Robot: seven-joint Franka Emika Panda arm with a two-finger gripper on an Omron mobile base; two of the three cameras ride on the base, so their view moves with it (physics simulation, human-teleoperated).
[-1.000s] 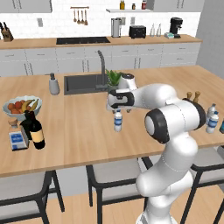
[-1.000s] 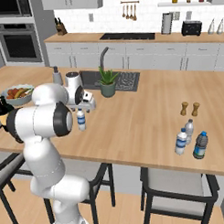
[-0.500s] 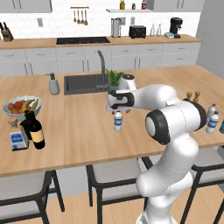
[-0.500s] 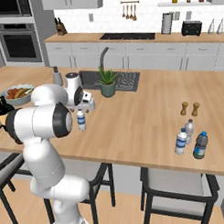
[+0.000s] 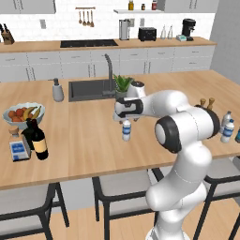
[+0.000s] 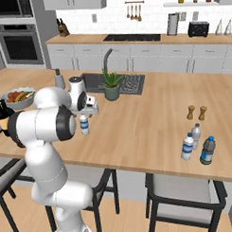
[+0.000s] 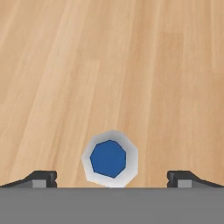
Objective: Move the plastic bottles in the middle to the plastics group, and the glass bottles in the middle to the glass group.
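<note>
Gripper poised straight above lone plastic bottle, jaws spread wide, fingertips either side of cap, not touching. Bottle upright mid-counter, just near of sink. Wine bottle stands far left beside fruit bowl. Plastics group far right, near shakers.

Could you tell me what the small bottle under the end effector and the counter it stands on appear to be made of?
The small bottle looks like clear, glossy plastic: a see-through pale body, blue label band and blue cap, though clear glass cannot be ruled out by look alone. The counter looks like light wood with a smooth matte finish: the hand view shows long tan grain streaks.
</note>
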